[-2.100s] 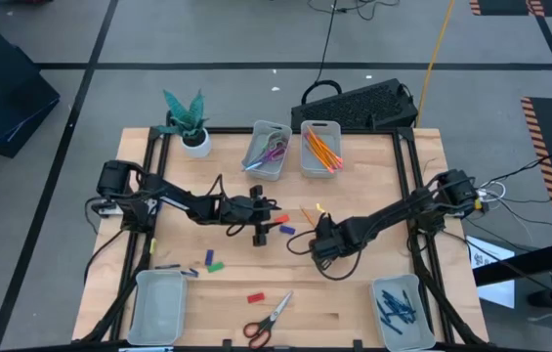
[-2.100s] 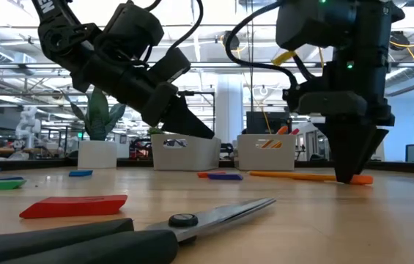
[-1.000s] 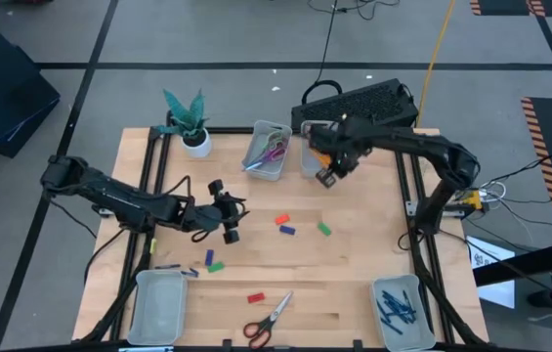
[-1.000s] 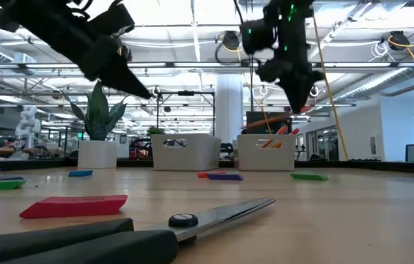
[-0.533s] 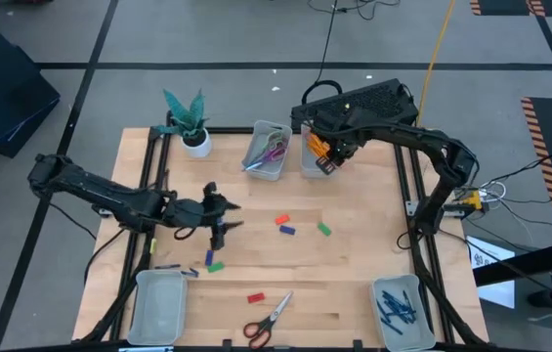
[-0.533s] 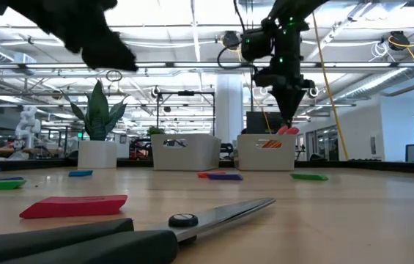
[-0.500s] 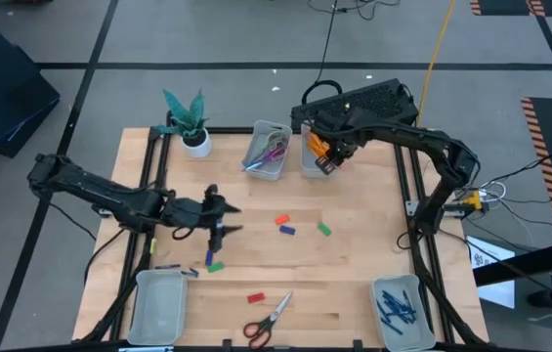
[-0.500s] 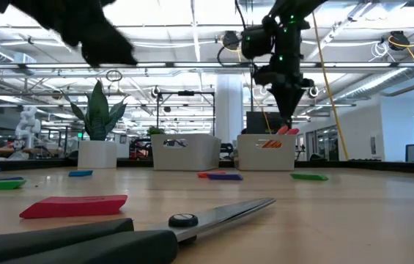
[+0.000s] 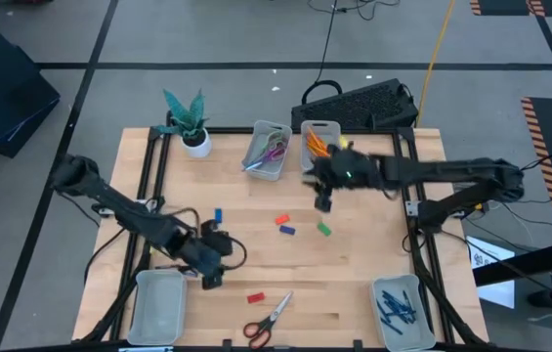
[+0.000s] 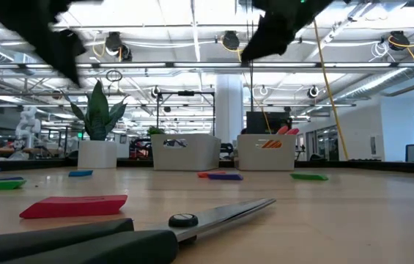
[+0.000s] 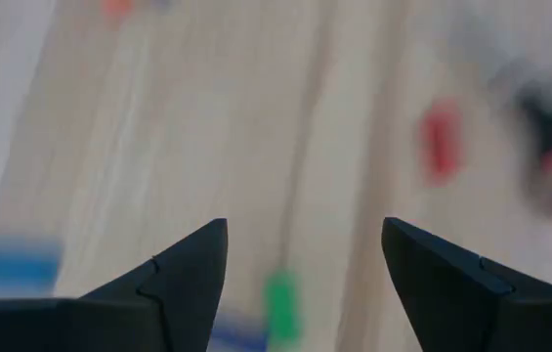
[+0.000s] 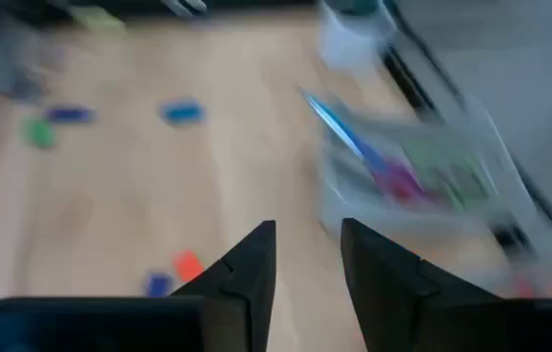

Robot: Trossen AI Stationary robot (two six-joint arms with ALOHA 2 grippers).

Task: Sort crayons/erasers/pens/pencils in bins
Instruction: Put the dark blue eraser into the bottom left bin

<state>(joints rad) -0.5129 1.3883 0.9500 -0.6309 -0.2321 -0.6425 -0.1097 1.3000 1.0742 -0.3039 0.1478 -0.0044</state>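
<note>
- bench [image 9: 354, 264]: a pale wooden top carrying everything below.
- left arm: reaches over the near left part; its pincer [image 9: 209, 277] hangs just beside the near left bin, fingers [image 11: 173, 279] wide apart and empty in its wrist view.
- right arm: stretches in from the right; its pincer [image 9: 320, 200] is above the bench just in front of the far bins, fingers [image 12: 246, 269] a narrow gap apart, holding nothing.
- bins: two at the far edge, one with purple things [image 9: 268, 150], one with pencils [image 9: 319, 145]; near left bin [image 9: 158, 305] looks empty; near right bin [image 9: 400, 311] holds pens.
- scissors [image 9: 268, 319]: red-handled, at the near edge.
- plant pot [image 9: 195, 142]: far left, beside the bins.
- erasers: red [image 9: 255, 296] near the scissors; red [image 9: 279, 220], blue [image 9: 289, 231] and green [image 9: 323, 229] close together mid-bench; blue [image 9: 218, 214] left of them.
</note>
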